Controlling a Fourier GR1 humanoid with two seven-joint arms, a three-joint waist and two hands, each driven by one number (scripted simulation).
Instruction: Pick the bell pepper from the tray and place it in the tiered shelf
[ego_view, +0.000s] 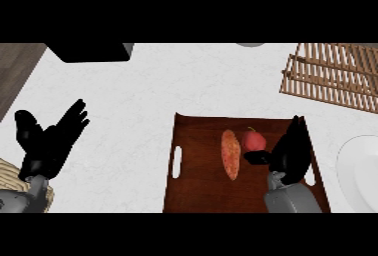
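Note:
A small red bell pepper (254, 140) lies on the brown tray (196, 170), near its upper middle. My right hand (289, 150) hangs over the tray's right side, just right of the pepper, fingers straight and pointing up, thumb reaching toward the pepper's lower edge without curling round it. The slatted wooden tiered shelf (332, 75) stands at the upper right. My left hand (48, 140) rests open at the left edge, fingers up.
An orange, elongated food item (230, 154) lies on the tray left of the pepper. A white plate (362, 172) sits at the right edge. A black box (92, 51) is at the top left. Dark wood shows at the far left.

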